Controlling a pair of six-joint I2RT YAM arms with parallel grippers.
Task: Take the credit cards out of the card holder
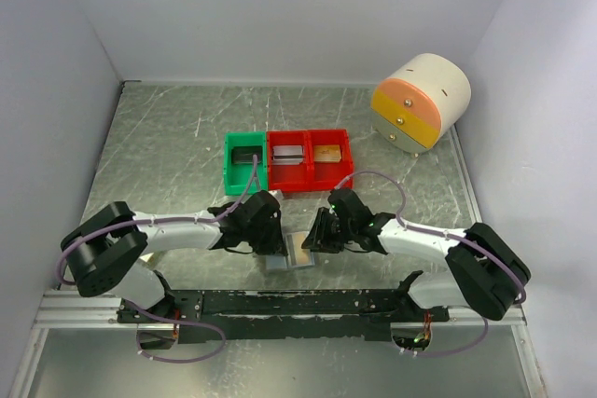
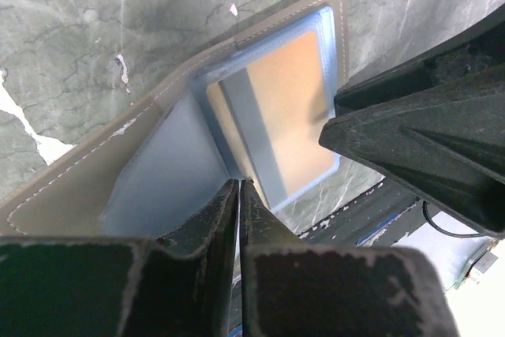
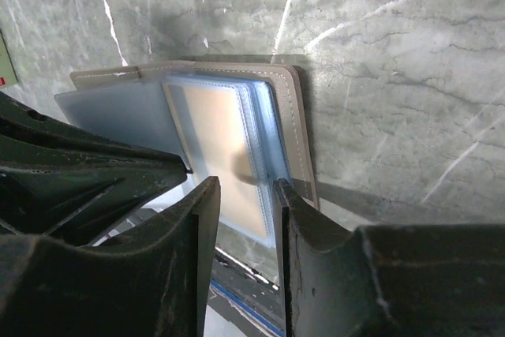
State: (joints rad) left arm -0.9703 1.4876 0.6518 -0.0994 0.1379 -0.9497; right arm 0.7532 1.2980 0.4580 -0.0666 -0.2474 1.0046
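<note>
The holder (image 1: pixel 291 256) lies open on the grey marbled surface (image 1: pixel 168 156) at its near edge, between the two arms, whose tools meet over it. In the left wrist view its grey stitched panel (image 2: pixel 87 187) spreads flat, with pale blue pockets (image 2: pixel 166 171) fanning up from the fold. One pocket holds an orange-tan card (image 2: pixel 296 108) with a grey stripe along one side. The left tool (image 2: pixel 238 195) is closed, its two fingers pressed together with only a thin slit between them. Its tip sits right at the fold where the blue leaves meet, but I cannot tell whether a leaf is pinched there. The right tool (image 3: pixel 245 195) has its jaws apart. They stand either side of the near edge of the pocket stack, and one finger (image 3: pixel 288 211) touches the blue rim just inside the grey cover (image 3: pixel 304 132). The card (image 3: pixel 217 136) shows through the top pocket, fully inside it, and I cannot tell how many more cards lie beneath. From above, the left tool (image 1: pixel 270 240) and right tool (image 1: pixel 317 235) hide only part of the holder. Beyond them a green bin (image 1: pixel 230 165) and two red bins (image 1: pixel 290 177) stand in a row, touching. Something tan lies in the right-hand red bin. A round white drum (image 1: pixel 422 100) with orange and yellow drawer fronts sits at the far right.
</note>
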